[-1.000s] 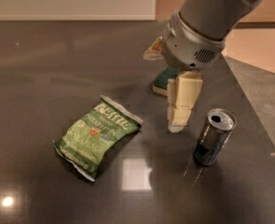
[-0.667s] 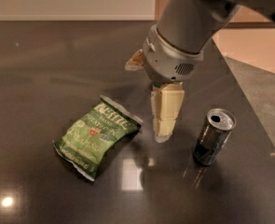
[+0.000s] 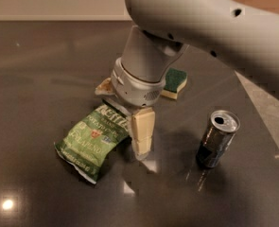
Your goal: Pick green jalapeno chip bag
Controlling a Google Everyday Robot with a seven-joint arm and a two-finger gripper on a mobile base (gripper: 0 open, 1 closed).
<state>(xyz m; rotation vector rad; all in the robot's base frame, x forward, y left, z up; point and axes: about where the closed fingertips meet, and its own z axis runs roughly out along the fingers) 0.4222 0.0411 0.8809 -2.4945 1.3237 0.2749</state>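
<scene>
Approach step, grasp not yet made. Bag lies flat on table; can to bag's right. Gripper low over bag's upper-right end, fingers spread, holding nothing. Next move likely: straddle that end, close.

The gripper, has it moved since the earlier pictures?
Yes. The gripper has moved left in view, away from the can, and now stands at the right edge of the green jalapeno chip bag.

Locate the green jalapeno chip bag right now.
In the camera view, the green jalapeno chip bag lies on the dark table, left of centre, with the gripper lowered just beside its right edge.
</scene>
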